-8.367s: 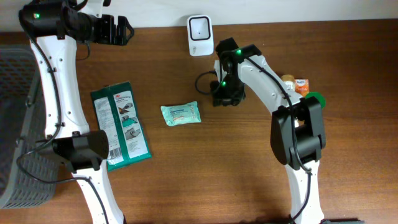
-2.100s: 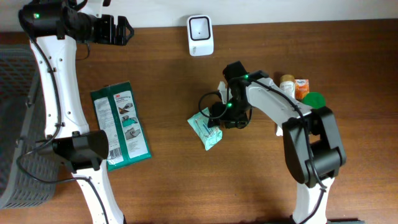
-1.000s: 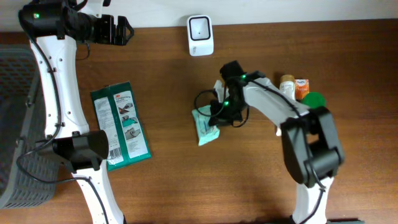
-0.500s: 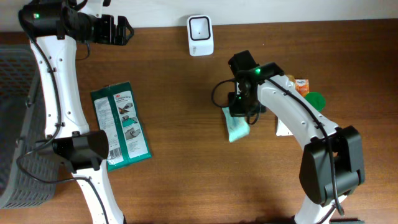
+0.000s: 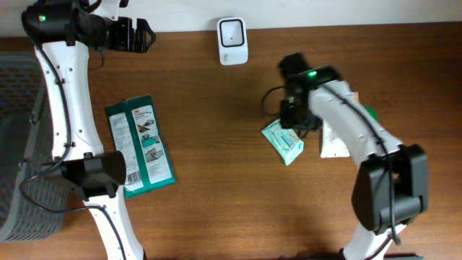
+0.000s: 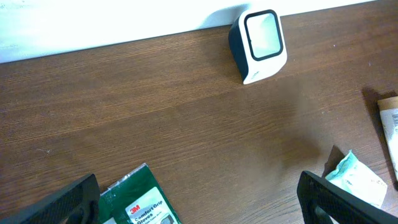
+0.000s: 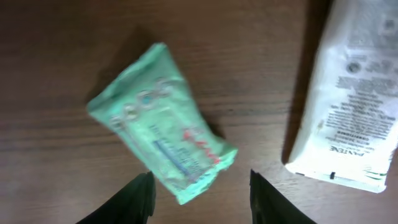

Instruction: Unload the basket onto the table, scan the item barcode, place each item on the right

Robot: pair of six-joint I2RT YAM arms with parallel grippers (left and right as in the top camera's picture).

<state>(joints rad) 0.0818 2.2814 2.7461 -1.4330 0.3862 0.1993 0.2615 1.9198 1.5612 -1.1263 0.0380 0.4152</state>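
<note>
Fingers (image 7: 142, 198) of the right end effector (image 7: 201, 177) stand apart, clamped on nothing. The mint packet (image 7: 163, 140) lies flat on the surface (image 7: 56, 186) just ahead of them. It sits skewed, with its near corner reaching into the gap between the tips. From where I look, it touches neither one. The print on its face is too blurred to read.

Just to the right of that end effector lies a white sachet (image 7: 351, 93), text side up, beside the packet but apart from it. Farther ahead, by the wall, the scanner (image 5: 232, 41) stands upright. The packet is well apart from it and off to one side of its window.

Across the surface, the left end effector (image 6: 198, 179) hangs near the wall. Its fingers are spread wide and nothing is between them. The scanner stands ahead of it, and a green pack (image 6: 140, 205) lies flat below and nearer. Beyond the left arm, a grey basket (image 5: 18, 144) sits at the surface's edge.
</note>
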